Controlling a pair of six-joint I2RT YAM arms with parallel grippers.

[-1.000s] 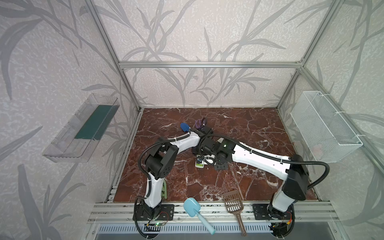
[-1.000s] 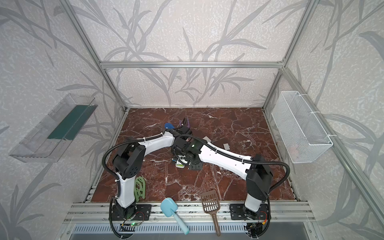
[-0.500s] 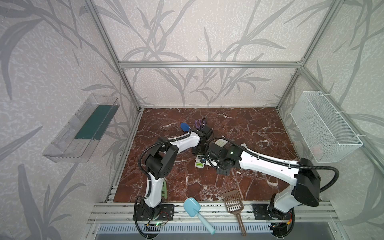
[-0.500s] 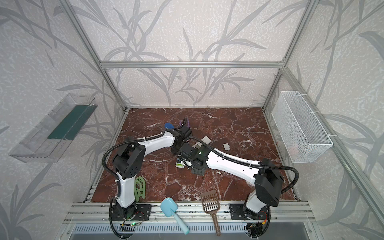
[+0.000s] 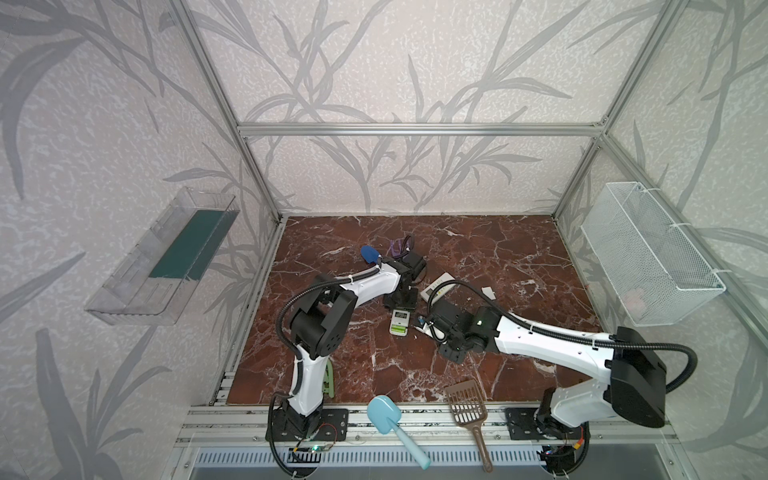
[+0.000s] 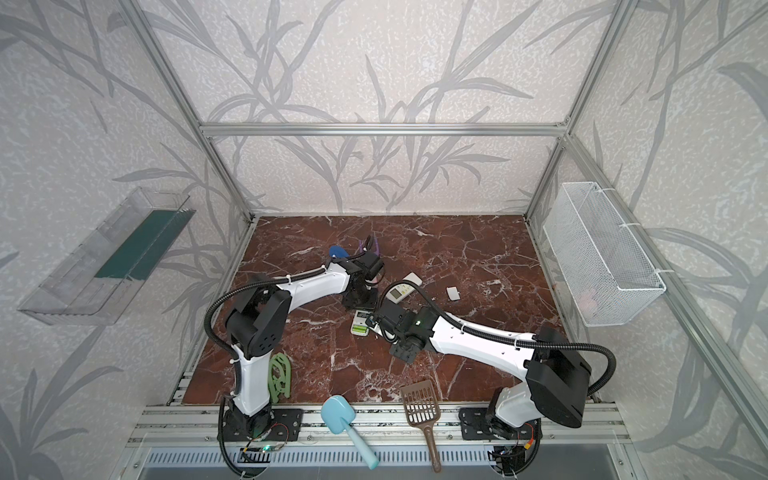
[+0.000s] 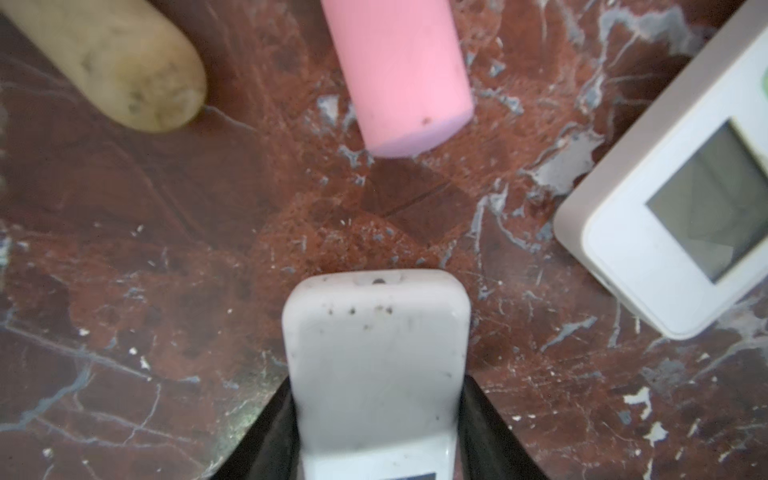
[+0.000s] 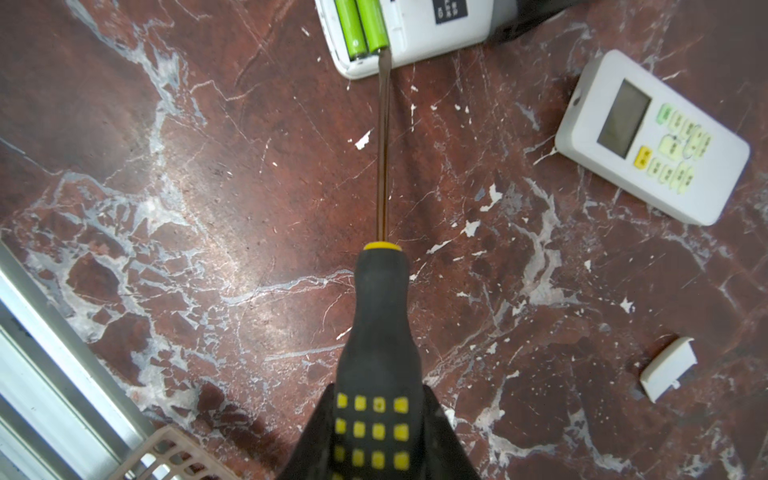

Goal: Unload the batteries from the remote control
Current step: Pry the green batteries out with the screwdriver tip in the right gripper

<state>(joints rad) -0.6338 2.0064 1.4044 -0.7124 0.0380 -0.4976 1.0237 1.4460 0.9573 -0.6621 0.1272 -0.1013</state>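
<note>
As left gripper [image 7: 378,424] clamps remote [image 7: 376,353], right gripper [image 8: 378,436] points screwdriver [image 8: 380,324] at batteries [image 8: 361,25].

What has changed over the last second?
The right gripper drew back toward the right and the near edge, uncovering more of the remote control. It keeps hold of the screwdriver, whose tip sits at the end of the batteries. Unchanged: the left gripper stays clamped on the remote control, which has not moved, and both batteries remain inside. Nothing was let go.

White arm links [image 5: 374,286]; black joints [image 5: 320,328]; black corrugated cables [image 5: 561,331].
</note>
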